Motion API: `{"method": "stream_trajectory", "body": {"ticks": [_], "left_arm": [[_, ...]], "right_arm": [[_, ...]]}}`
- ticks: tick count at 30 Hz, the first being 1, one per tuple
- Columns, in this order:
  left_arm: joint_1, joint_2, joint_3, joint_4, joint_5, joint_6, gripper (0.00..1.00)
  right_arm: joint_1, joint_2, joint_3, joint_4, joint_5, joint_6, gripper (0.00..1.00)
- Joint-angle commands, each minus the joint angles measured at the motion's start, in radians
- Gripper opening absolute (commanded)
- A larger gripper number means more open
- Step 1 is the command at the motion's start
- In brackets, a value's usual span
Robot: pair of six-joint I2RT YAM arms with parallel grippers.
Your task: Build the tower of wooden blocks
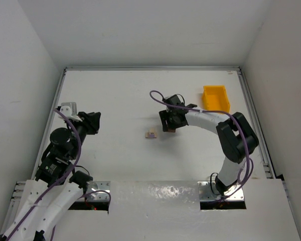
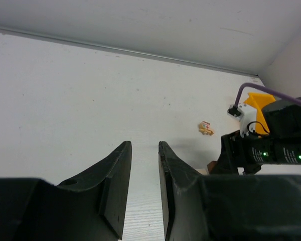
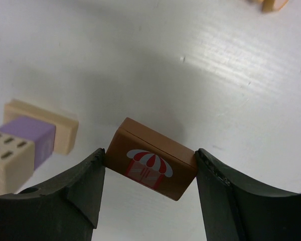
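Note:
My right gripper (image 3: 150, 156) is shut on a dark brown block (image 3: 150, 160) with a red-and-white awning picture, held tilted just over the table. In the top view this gripper (image 1: 168, 125) is mid-table. To its left stands a small group of blocks (image 1: 151, 134): a pale tan slab (image 3: 65, 131), a purple block (image 3: 30, 136) and a cream block with holes (image 3: 7, 160). My left gripper (image 2: 144, 148) is slightly open and empty, far left of the blocks (image 1: 94, 122).
A yellow plastic bin (image 1: 215, 98) stands at the back right, also in the left wrist view (image 2: 258, 103). A small tan-and-red piece (image 2: 206, 128) lies farther out on the table. It also shows at the right wrist view's top edge. White walls enclose the table.

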Motion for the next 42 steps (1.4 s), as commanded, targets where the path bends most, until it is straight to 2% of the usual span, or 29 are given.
{"method": "stream_trajectory", "body": {"ticks": [1,5,11,42], "left_arm": [[0.012,0.017,-0.001,0.047,0.014,0.015,0.26],[0.012,0.022,-0.001,0.047,0.015,0.017,0.26],[0.018,0.022,-0.001,0.047,0.015,0.017,0.26],[0.019,0.019,-0.001,0.047,0.02,0.015,0.26]], "right_arm": [[0.032,-0.106,-0.027,0.025,0.01,-0.018,0.57],[0.05,-0.142,-0.02,0.016,0.01,-0.023,0.57],[0.088,-0.108,0.006,0.02,0.007,-0.02,0.57],[0.11,-0.065,0.051,0.028,-0.009,-0.011,0.57]]}}
